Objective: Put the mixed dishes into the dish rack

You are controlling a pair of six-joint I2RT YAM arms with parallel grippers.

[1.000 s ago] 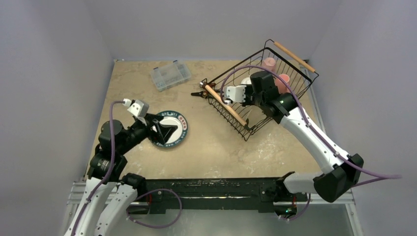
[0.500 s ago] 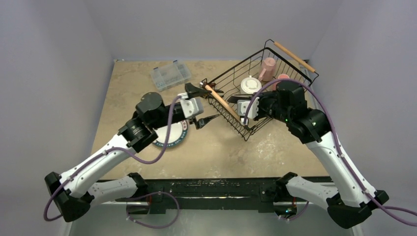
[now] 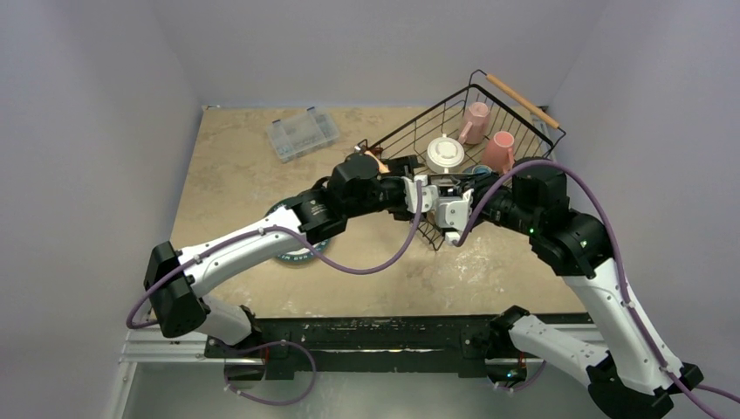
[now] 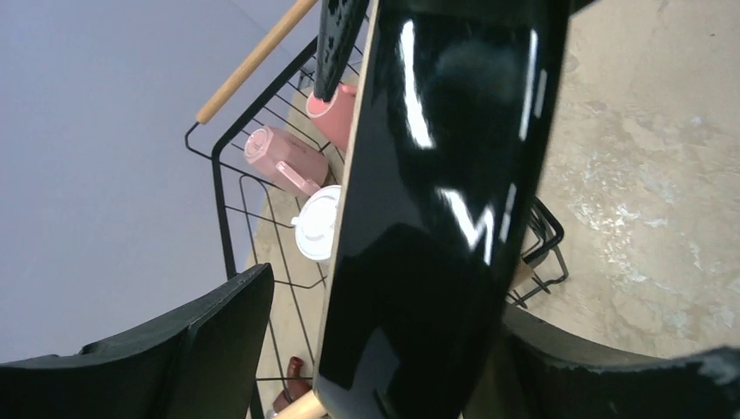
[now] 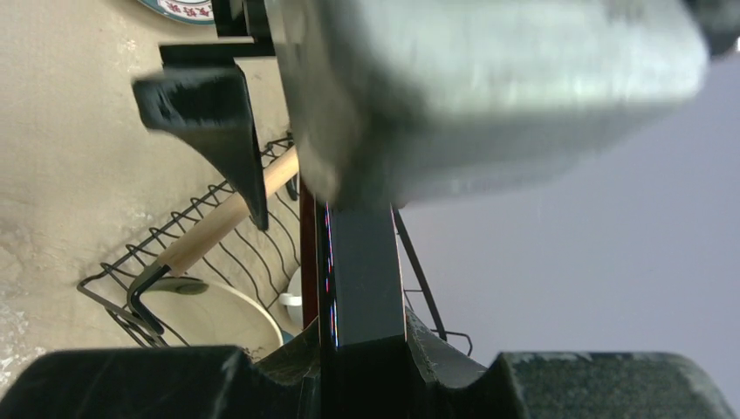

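Where the left end effector (image 3: 419, 186) hangs, the dark dish and the right gripper crowd it.

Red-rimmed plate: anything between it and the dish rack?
Nothing visible on the table between them, but at the near side of the dish rack the right pincer grips a dark dish, left pincer open around it.

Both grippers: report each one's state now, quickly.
Left gripper: jaws open, one on either side of the dark glossy plate, not clamped.
Right gripper: jaws shut on that plate's edge, holding it.
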